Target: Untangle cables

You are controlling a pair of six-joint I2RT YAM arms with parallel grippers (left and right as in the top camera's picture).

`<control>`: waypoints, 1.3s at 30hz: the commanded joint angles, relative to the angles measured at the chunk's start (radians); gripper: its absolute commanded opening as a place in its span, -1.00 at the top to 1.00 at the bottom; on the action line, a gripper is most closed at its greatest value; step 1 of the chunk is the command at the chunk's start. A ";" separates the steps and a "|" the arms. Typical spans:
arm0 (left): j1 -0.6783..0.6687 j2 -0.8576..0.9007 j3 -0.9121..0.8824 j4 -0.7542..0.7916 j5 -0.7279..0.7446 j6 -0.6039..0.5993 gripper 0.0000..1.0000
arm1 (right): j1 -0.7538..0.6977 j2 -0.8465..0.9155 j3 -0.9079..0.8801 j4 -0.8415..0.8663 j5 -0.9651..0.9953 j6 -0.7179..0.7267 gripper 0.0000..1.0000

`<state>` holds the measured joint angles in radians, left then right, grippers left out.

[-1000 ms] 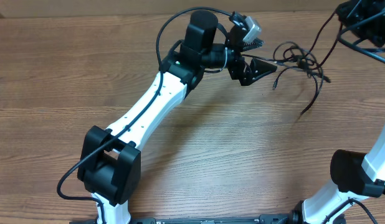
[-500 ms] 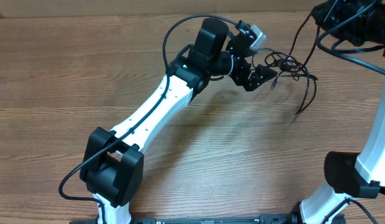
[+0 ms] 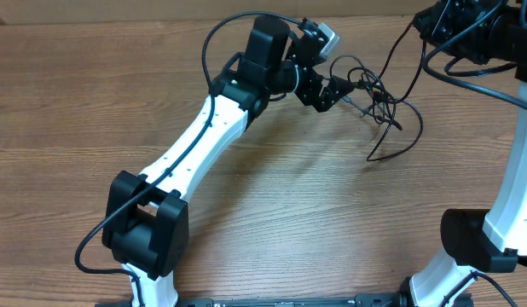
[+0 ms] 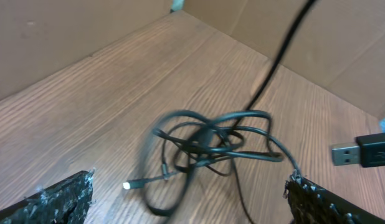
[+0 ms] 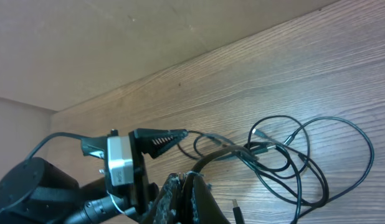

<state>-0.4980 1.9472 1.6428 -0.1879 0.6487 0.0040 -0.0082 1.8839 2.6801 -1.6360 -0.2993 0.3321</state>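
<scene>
Where your left gripper (image 4: 189, 202) stands: high over the wooden table (image 3: 332, 213), at the end of the outstretched left arm (image 3: 195, 145).
Left fingers: spread wide, with nothing between them. You see one rough black tip in each lower corner of the left wrist view.
Cables (image 4: 208, 140): thin black cords knotted together, hanging in the air just in front of the left gripper. They are in line with the gap between its fingers and touch neither tip.
Shape of the cables: several rings overlap at the middle, and one longer bend sweeps out on the side away from the left gripper.
Small plug (image 4: 142, 182): a bright-tipped end poking out of the cables on the edge nearest the left gripper.
USB plug (image 4: 367, 149): a flat metal connector beside the cables, just ahead of one left fingertip. You cannot tell whether it rests on the table or hangs.
Right gripper (image 5: 185, 186): well apart from the left gripper, beyond the cables and raised above the table.
Right fingers: pressed together, pinching one black cord.
Held cord (image 4: 275, 59): it rises off the cables away from the left gripper and up toward the right gripper. It is blurred in the left wrist view.
</scene>
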 commanded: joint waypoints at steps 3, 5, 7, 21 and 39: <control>0.019 0.011 0.017 0.005 -0.009 0.027 -0.99 | 0.002 -0.027 0.003 0.003 -0.004 -0.027 0.92; 0.021 0.011 0.017 0.006 -0.010 0.027 -1.00 | 0.002 -0.027 0.003 -0.002 -0.005 -0.027 0.92; 0.021 0.011 0.017 0.006 -0.009 0.027 -0.99 | 0.002 -0.027 0.003 -0.010 -0.005 -0.027 0.92; 0.004 0.011 0.017 -0.083 -0.043 0.082 -0.99 | 0.003 -0.027 0.003 -0.024 -0.170 -0.054 0.92; 0.008 0.011 0.017 -0.177 -0.139 0.179 0.92 | 0.002 -0.027 0.003 -0.024 -0.183 -0.083 0.92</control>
<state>-0.4847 1.9472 1.6428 -0.3557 0.5396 0.1574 -0.0082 1.8839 2.6801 -1.6684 -0.4820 0.2829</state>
